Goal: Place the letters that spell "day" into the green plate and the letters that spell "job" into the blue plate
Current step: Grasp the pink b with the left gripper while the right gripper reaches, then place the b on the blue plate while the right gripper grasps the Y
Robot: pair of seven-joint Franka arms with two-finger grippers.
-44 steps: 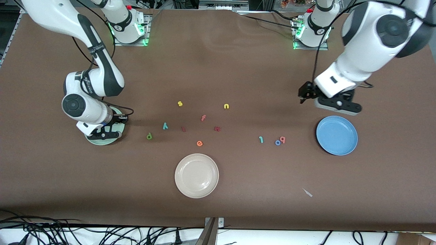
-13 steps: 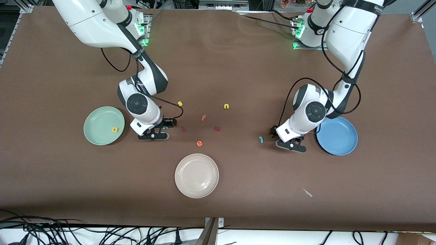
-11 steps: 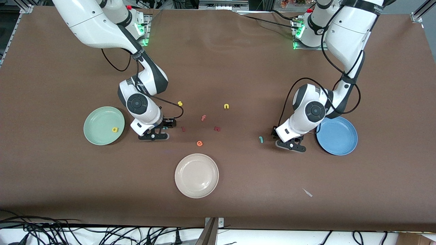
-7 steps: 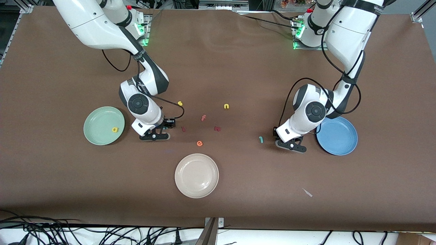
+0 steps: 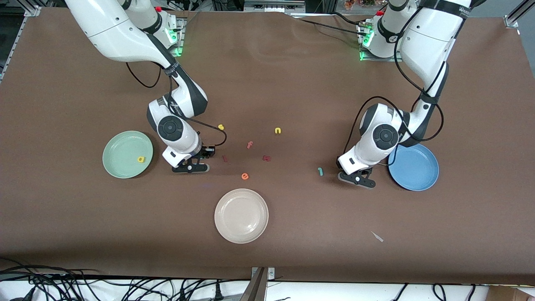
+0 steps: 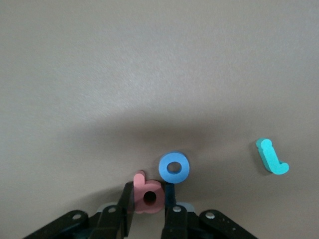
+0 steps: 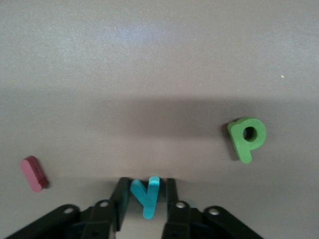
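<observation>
Pinching: left fingers (image 6: 127,211) on pink "b" (image 6: 148,196); right fingers (image 7: 121,199) still closing around teal "y" (image 7: 146,195).

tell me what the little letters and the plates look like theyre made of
The pink "b", blue "o" and teal "y" look like soft foam: thick slabs, matte, slightly grainy cut edges, no shine. The green plate and blue plate look like hard moulded plastic or melamine, smooth with a faint sheen, though glazed ceramic can't be ruled out.
</observation>
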